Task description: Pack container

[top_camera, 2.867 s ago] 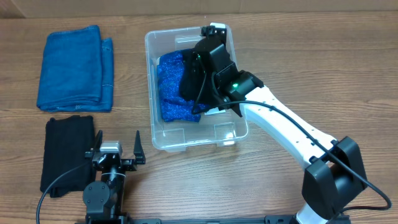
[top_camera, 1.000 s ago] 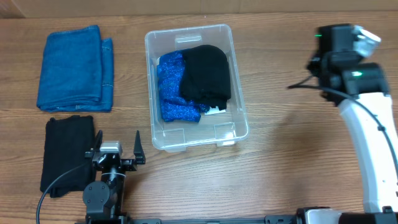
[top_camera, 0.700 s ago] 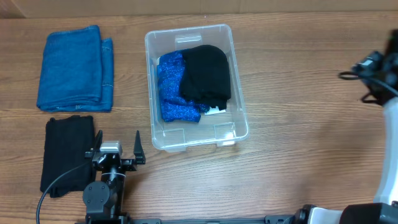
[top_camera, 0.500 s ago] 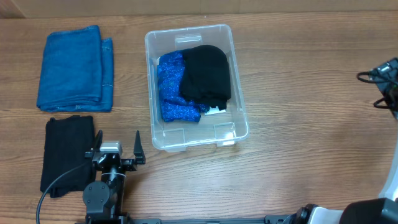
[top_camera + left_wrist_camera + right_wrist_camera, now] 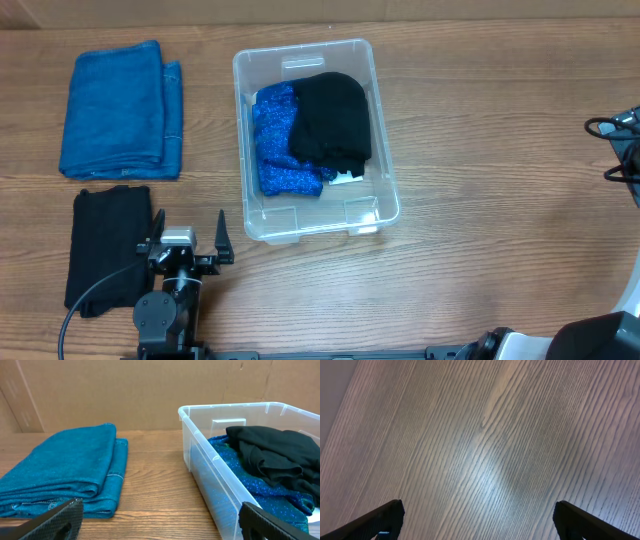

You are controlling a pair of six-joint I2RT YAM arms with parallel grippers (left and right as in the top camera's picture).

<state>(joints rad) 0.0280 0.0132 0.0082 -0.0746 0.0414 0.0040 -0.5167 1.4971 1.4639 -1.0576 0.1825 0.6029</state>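
The clear plastic container (image 5: 243,150) stands in the middle of the table. Inside it a black cloth (image 5: 330,118) lies partly over a sparkly blue cloth (image 5: 275,150). In the left wrist view the container's near wall (image 5: 210,485) is at the right, with the black cloth (image 5: 280,455) on top. My left gripper (image 5: 189,222) rests near the front edge, left of the container, open and empty (image 5: 160,515). My right gripper (image 5: 480,515) is open over bare wood, holding nothing. Overhead, only a bit of the right arm (image 5: 625,150) shows at the right edge.
A folded blue towel (image 5: 120,108) lies at the back left, also in the left wrist view (image 5: 65,470). A folded black cloth (image 5: 105,245) lies at the front left beside the left arm's base. Cardboard walls stand behind the table (image 5: 150,390).
The right arm has pulled out of the container and swung far right to the frame's edge, leaving the black cloth inside. The left arm has not moved.
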